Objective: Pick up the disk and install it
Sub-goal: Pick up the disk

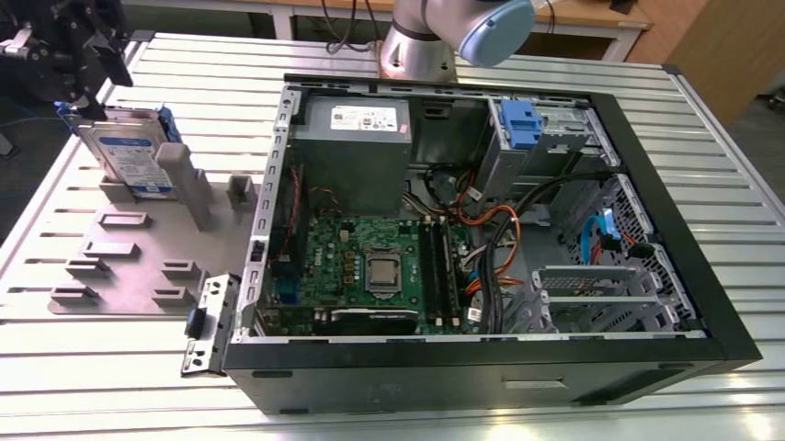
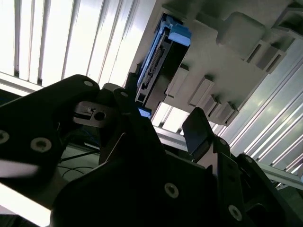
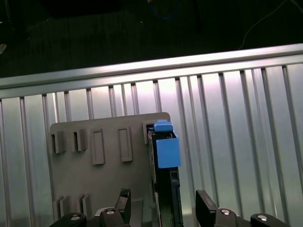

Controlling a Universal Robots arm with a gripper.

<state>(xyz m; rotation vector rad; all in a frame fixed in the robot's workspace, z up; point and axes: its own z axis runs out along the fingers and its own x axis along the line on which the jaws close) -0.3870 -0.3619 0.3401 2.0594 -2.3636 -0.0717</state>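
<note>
Currently gripper (image 3: 164,207) spread astride disk (image 3: 166,151) upright in grey holder (image 3: 102,182) near bench (image 3: 227,142) edge; off-centre closing could tilt, jam it.

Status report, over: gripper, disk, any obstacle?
Gripper open, lined up over disk. Disk upright in grey holder, not yet gripped. Nothing between them.

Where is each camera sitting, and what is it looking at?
Exterior view: off the arm, high up, looking down on the table, the open computer case, the disk standing in its grey holder, the arm and the gripper.
First wrist view: on the arm, looking down on the disk's edge, the open gripper astride it.
Second wrist view: on the arm, looking slantwise past the gripper at the disk.
All three share the disk and holder.
</note>
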